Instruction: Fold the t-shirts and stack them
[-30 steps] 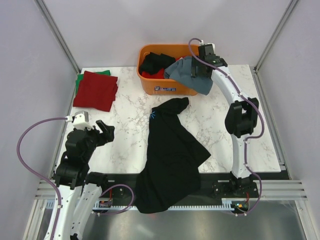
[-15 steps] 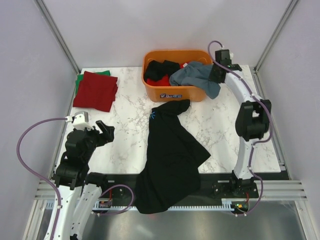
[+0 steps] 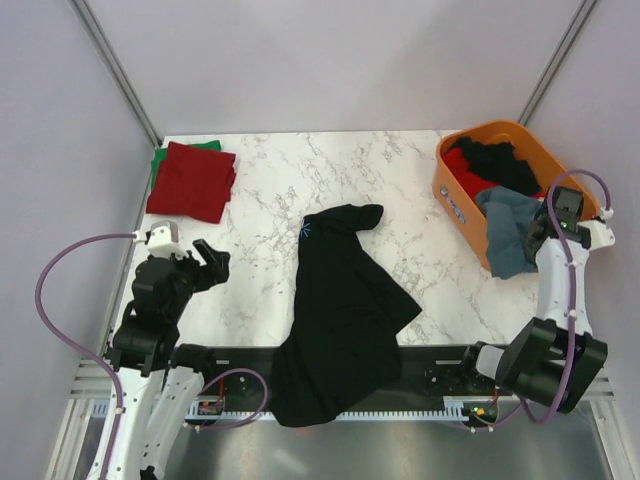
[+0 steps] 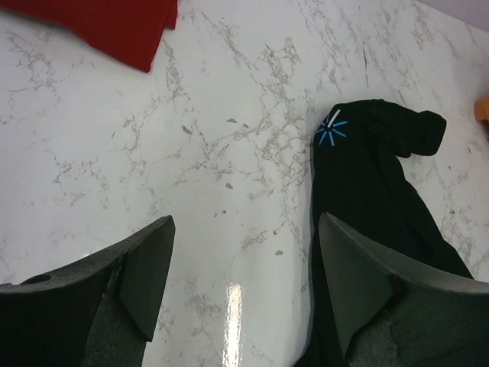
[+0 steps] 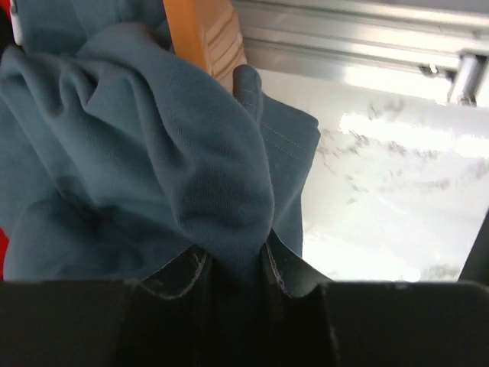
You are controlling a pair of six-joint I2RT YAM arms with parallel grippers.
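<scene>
A black t-shirt (image 3: 345, 300) with a tiny light-blue mark (image 3: 307, 228) lies crumpled down the middle of the table, its hem hanging over the near edge; the left wrist view shows it (image 4: 374, 176) at the right. A folded dark red t-shirt (image 3: 190, 180) rests on a green one (image 3: 158, 160) at the back left. My left gripper (image 3: 210, 262) hovers open over bare marble (image 4: 244, 229). My right gripper (image 3: 545, 225) is shut on a grey-blue t-shirt (image 5: 153, 153) that drapes over the orange basket's rim (image 3: 508, 230).
The orange basket (image 3: 452, 195) stands tilted at the table's right edge, with a red shirt (image 3: 462, 165) and a black shirt (image 3: 505, 160) inside. Grey walls and metal frame posts enclose the table. A black rail runs along the near edge.
My right gripper closed on the grey-blue shirt and swung right and nearer; the basket slid with it from the back centre to the right edge. The left arm stayed still.
</scene>
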